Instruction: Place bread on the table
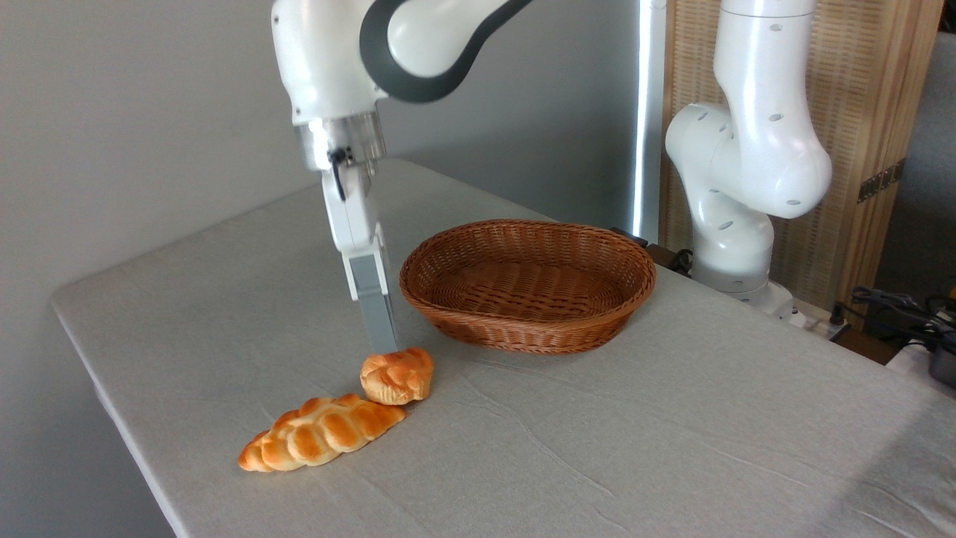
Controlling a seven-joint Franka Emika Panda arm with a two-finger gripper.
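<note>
Bread [397,375], on bench [672,418]: likely light, glossy, perhaps slippery (best pinched across its middle); claw [382,340] just above, grip state indiscernible.

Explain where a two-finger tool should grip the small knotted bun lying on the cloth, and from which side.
Grip the small bun across its rounded middle, coming straight down. It rests on the table, so the top is free; the braided loaf lies close on its lower left, so avoid that side.

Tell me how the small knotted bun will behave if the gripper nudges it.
The bread looks rounded and lumpy, so it may rock or roll a little. Its glossy crust could be slippery. It sits against the braided loaf, so a push could shift both.
</note>
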